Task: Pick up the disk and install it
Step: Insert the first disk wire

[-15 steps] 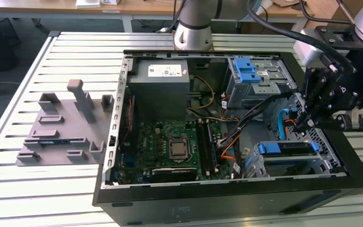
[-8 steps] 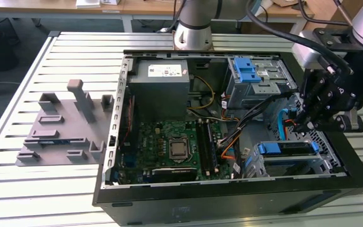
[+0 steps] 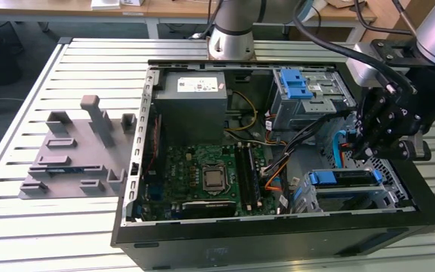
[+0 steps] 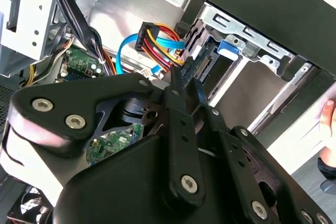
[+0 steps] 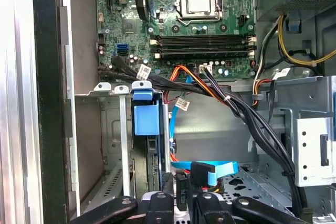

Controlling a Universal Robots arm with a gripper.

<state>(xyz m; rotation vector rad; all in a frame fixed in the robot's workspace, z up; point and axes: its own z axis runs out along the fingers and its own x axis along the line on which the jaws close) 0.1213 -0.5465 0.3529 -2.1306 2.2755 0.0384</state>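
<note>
Snag risk: hand (image 3: 369,151), pinched narrow, hovers at 3 o'clock over the disk (image 3: 341,178); blue SATA cable (image 5: 220,167) might catch it.

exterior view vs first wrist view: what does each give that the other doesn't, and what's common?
Exterior view adds: the grey fixture block lying on the slatted table at the exterior view's left, and the arm's base beyond the open case.
First wrist view adds: the white tags on the black cable bundle, seen close up.
Shared: the gripper at the case's drive-bay corner, the processor socket on the motherboard, and the blue latch on the drive bay.
</note>
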